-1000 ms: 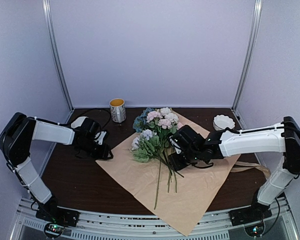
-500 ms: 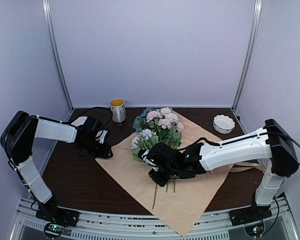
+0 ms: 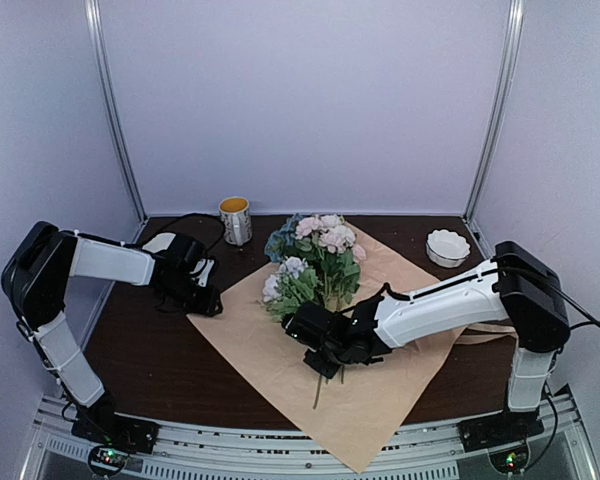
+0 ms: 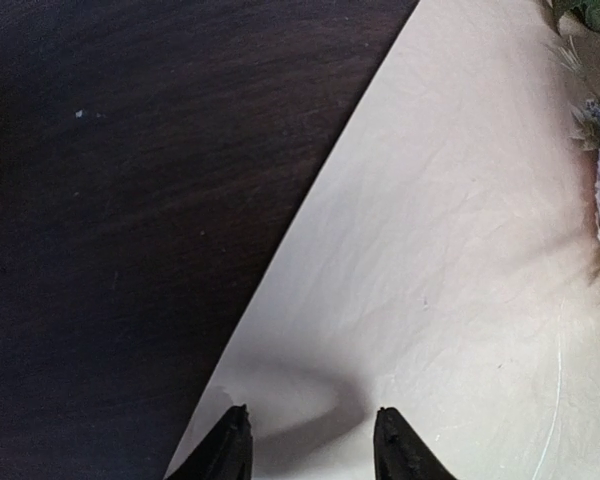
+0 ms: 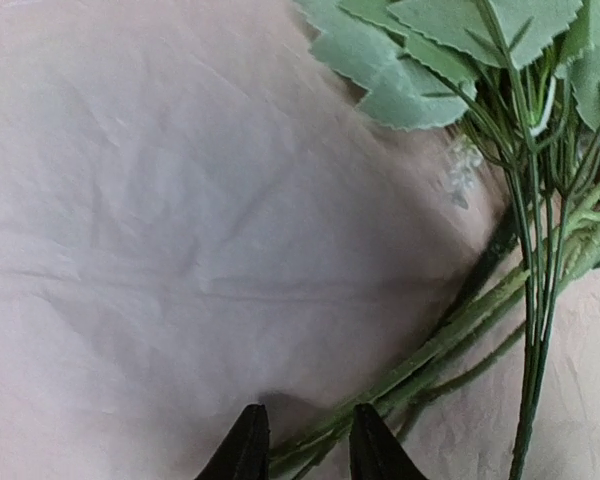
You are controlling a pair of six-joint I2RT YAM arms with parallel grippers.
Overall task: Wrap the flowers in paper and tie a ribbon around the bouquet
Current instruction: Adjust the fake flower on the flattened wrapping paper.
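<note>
While right gripper [image 5: 300, 440] reaches for flower stems | left gripper [image 4: 310, 440] spread over paper [image 4: 460, 250] edge | mug [image 3: 235, 220], bowl [image 3: 447, 245] well beyond.

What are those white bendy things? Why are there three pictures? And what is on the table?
Those are two robot arms, each ending in a pincher with two fingers, called a gripper. The big picture comes from a camera up high behind them. The other two come from little cameras on the arms' wrists, so you see black fingertips at the bottom. On the dark table lies a big tan paper with flowers on it. At the back stand a mug and a small white bowl. The left gripper is open at the paper's left corner. The right gripper has the flowers' green stems between its fingers. I can't tell if it squeezes them yet.
</note>
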